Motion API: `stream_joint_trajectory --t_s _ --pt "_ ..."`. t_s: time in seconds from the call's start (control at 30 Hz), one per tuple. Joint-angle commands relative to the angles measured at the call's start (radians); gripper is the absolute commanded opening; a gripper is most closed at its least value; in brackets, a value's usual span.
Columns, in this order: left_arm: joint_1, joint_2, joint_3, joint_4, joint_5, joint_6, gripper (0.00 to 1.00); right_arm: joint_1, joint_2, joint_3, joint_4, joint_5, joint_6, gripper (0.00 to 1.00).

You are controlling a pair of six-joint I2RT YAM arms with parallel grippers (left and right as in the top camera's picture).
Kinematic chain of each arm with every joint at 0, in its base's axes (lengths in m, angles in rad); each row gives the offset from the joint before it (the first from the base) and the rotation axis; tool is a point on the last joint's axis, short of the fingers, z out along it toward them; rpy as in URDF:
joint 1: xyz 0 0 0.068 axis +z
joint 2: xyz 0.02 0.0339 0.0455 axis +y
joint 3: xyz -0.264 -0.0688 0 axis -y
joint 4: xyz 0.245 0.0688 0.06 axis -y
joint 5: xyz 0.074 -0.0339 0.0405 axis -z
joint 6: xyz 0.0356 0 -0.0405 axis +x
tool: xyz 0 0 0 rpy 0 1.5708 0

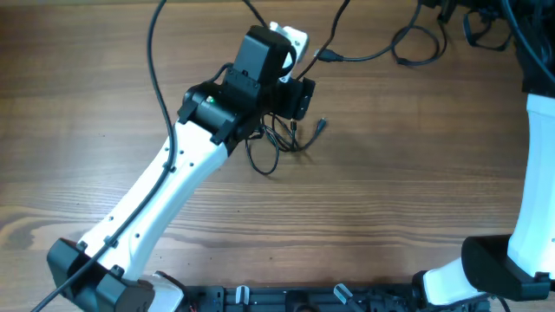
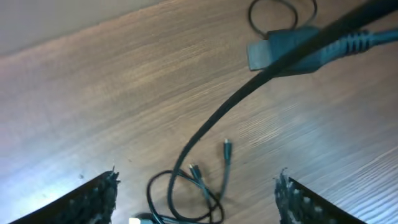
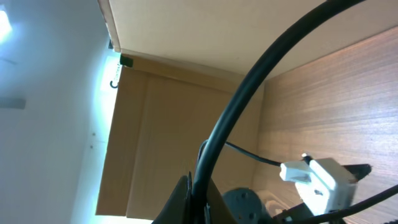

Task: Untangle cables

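Left gripper [image 2: 198,182] hangs over the cables [image 2: 186,196], fingers [image 2: 93,199] spread wide w/ nothing between them. The cables are a small tangle of thin black loops at bottom centre of the left wrist view. In the overhead they lie just below-right of that gripper, mid-frame, on the wood table [image 1: 416,191]. One plug end [image 2: 227,148] sticks out at the knot's upper right. A loose cord [image 1: 364,57] runs off separately toward the upper right of the overhead, near the white part of the left gripper.

Right gripper [image 3: 189,205]: the dark wedge at the bottom edge of the right wrist view is prob. its fingers, pressed together and holding a black cord. Right arm [image 1: 539,173] sits at the far right edge, well apart from the tangle.

Risks from here:
- The wide jaws hang high over the knot, so closing now takes nothing, but closing once lowered likely takes several strands at once. A lift would then drag the lot as one lump and cinch the loops tighter.
- Nothing pins the knot to the table, so any pull moves the bundle instead of separating it.
- The plug end could hook a loop when drawn through.
- A cord raised from the tangle crosses the wrist view diagonally. It hides part of the approach and could snag thin cords if the wrist drops.
- The other cords lie flat, so the fingers may scrape wood and miss.
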Motion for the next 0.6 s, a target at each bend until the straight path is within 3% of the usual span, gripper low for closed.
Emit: stream_joint_trajectory --t_s 0.0,0.17,0.23,0.37,0.43,0.57 --pt "0.000 0.049 0.003 0.037 0.055 0.103 0.84 -0.003 0.007 0.011 0.007 -0.005 0.008 0.04" --pt "0.008 0.126 0.003 0.095 0.103 0.103 0.82 -0.003 0.008 0.011 0.004 -0.006 0.007 0.04" --pt "0.008 0.160 0.003 0.109 0.102 0.103 0.63 -0.003 0.008 0.011 -0.001 -0.006 0.005 0.04" --pt "0.021 0.167 0.003 0.147 0.102 0.103 0.56 -0.003 0.008 0.011 -0.001 -0.009 0.005 0.04" --pt "0.042 0.168 0.003 0.159 0.103 0.092 0.45 -0.003 0.008 0.011 -0.001 -0.009 0.007 0.04" --pt "0.056 0.168 0.003 0.161 0.122 0.090 0.08 -0.003 0.008 0.011 -0.001 -0.005 0.005 0.04"
